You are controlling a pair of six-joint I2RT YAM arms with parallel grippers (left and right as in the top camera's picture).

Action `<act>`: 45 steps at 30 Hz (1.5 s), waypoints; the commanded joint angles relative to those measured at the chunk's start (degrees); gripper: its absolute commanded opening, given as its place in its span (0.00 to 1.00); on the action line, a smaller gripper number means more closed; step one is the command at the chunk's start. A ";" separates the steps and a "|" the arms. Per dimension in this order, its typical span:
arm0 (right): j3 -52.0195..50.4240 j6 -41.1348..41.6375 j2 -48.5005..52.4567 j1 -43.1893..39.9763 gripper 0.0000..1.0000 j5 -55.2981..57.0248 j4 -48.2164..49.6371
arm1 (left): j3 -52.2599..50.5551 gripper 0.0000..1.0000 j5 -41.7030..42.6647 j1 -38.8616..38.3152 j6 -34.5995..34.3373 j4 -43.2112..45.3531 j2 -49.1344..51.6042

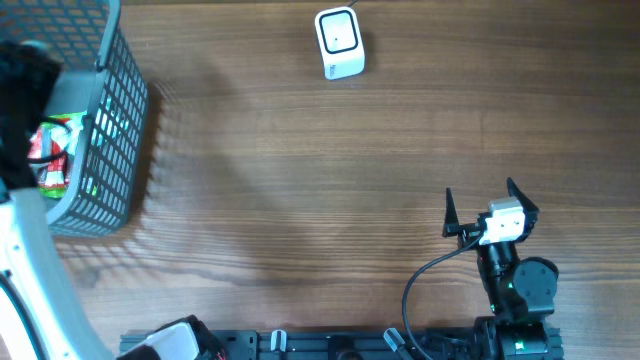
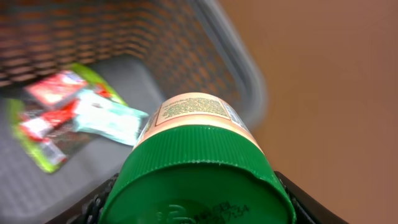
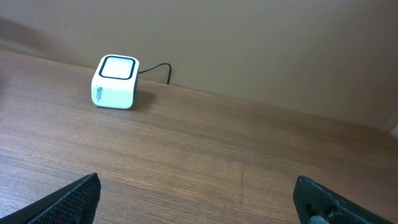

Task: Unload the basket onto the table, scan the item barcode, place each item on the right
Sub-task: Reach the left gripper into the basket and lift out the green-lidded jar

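The left wrist view is filled by a jar (image 2: 196, 134) with a ribbed green lid and a pale label. My left gripper (image 2: 196, 208) is shut on it at the lid, a black finger on each side. It hangs above the inside of the grey mesh basket (image 2: 186, 43). From overhead, the left arm (image 1: 22, 110) covers the basket (image 1: 115, 120) at the far left and hides the jar. A white cube scanner (image 1: 339, 43) stands at the back of the table, also visible as the scanner (image 3: 115, 82) from the right wrist. My right gripper (image 1: 482, 195) rests open and empty at the front right.
Several red, green and pale packets (image 2: 74, 115) lie on the basket floor, and the same packets (image 1: 55, 150) show from overhead. A black cable (image 3: 158, 67) runs from the scanner to the table's back edge. Wooden tabletop (image 1: 300, 200) lies between basket, scanner and right arm.
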 commanded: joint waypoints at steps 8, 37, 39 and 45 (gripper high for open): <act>0.00 -0.11 -0.09 -0.22 1.00 -0.81 0.13 | 0.87 0.62 -3.04 -37.77 -0.15 -10.21 10.45; 0.00 -0.13 -0.09 -0.22 1.00 -0.79 0.13 | 24.96 0.76 -3.72 -40.02 15.98 -22.25 34.25; 0.00 -0.13 -0.09 -0.22 0.99 -0.81 0.13 | 25.07 0.81 -3.72 -32.24 16.72 -22.58 29.64; 0.00 0.07 -0.09 -0.22 1.00 -3.32 0.39 | 25.07 1.00 -3.69 -11.85 15.65 -22.80 19.52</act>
